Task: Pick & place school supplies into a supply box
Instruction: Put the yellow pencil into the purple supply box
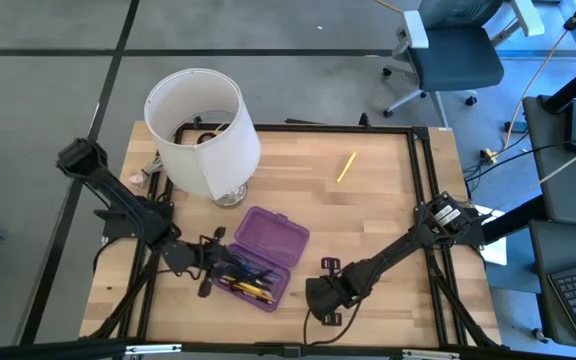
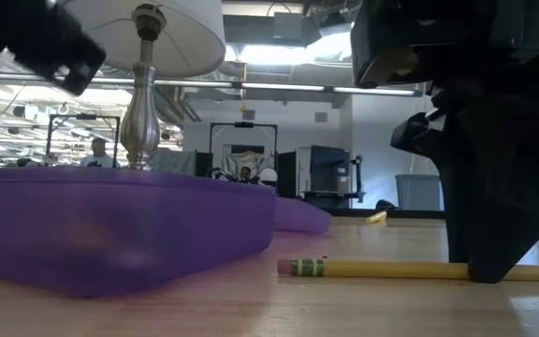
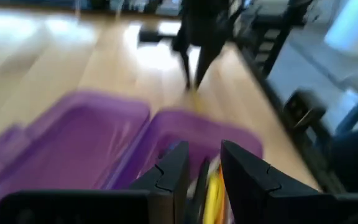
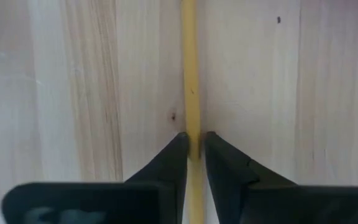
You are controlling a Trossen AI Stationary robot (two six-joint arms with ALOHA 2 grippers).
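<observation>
The supply box (image 1: 273, 238), translucent purple, lies open mid-table, its lid flat beside its tray (image 1: 253, 285). Dark pens and yellow pencils lie in the tray. My left gripper (image 1: 223, 268) reaches over the tray's left end, part open and empty. My right gripper (image 1: 320, 296) points down near the front edge, right of the box, shut on another yellow pencil (image 2: 382, 270) that lies flat on the table. One more yellow pencil (image 1: 346, 167) lies far back. My left gripper (image 3: 204, 152) has nothing between its two fingers, over the tray and slanting down from the table's left. My right gripper (image 4: 194, 138) pinches the pencil's shaft (image 4: 192, 121) between its two fingertips, away from the eraser end (image 2: 290, 267). The fingers come from above and stand across the pencil. The pencil lies along the table top.
A lamp with a big white shade (image 1: 203, 130) stands at the back left, right behind the box. Bare wood lies between the box and the far pencil. A black frame rail (image 1: 426, 190) runs along the table's right side.
</observation>
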